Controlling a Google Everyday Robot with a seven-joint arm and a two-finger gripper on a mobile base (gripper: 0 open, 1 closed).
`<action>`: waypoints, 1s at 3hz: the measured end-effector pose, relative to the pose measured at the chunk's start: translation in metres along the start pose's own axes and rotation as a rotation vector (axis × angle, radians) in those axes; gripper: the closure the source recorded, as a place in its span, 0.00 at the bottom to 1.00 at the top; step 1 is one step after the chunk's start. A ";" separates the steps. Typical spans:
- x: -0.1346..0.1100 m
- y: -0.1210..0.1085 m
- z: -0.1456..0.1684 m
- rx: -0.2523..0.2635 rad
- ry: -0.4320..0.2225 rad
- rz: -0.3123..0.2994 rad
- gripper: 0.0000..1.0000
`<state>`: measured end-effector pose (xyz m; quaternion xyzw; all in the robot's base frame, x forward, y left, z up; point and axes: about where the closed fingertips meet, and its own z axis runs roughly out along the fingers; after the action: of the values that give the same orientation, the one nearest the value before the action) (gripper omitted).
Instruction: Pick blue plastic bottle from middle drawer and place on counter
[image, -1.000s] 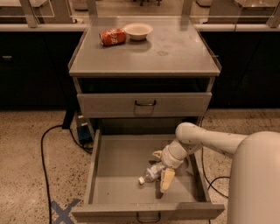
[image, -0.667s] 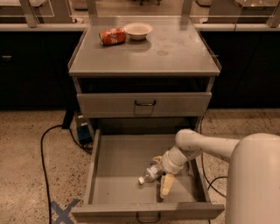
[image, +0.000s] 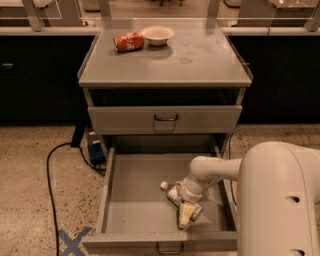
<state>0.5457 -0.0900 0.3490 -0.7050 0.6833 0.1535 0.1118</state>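
Note:
The blue plastic bottle (image: 174, 194) lies tilted in the open middle drawer (image: 135, 200), white cap pointing up-left, right of the drawer's centre. My gripper (image: 185, 212) reaches down into the drawer from the right and is still open over the bottle's lower end, with one pale finger (image: 184, 215) across it. The arm's white body fills the lower right and hides the drawer's right front corner. The counter (image: 200, 60) is the grey cabinet top above.
A red soda can (image: 128, 41) lies on its side beside a white bowl (image: 157, 35) at the counter's back left. A closed drawer (image: 165, 119) sits above the open one. A black cable (image: 50, 170) and blue tape cross (image: 72, 240) are on the floor left.
The bottle's cap end has swung up and away from the drawer front. My gripper has moved down over the bottle's lower end.

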 end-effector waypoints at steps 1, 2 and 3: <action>0.004 -0.009 0.011 0.017 0.061 0.025 0.19; 0.003 -0.009 0.012 0.016 0.063 0.031 0.42; 0.003 -0.009 0.012 0.016 0.063 0.031 0.65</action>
<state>0.5544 -0.0881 0.3367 -0.6978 0.6987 0.1272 0.0936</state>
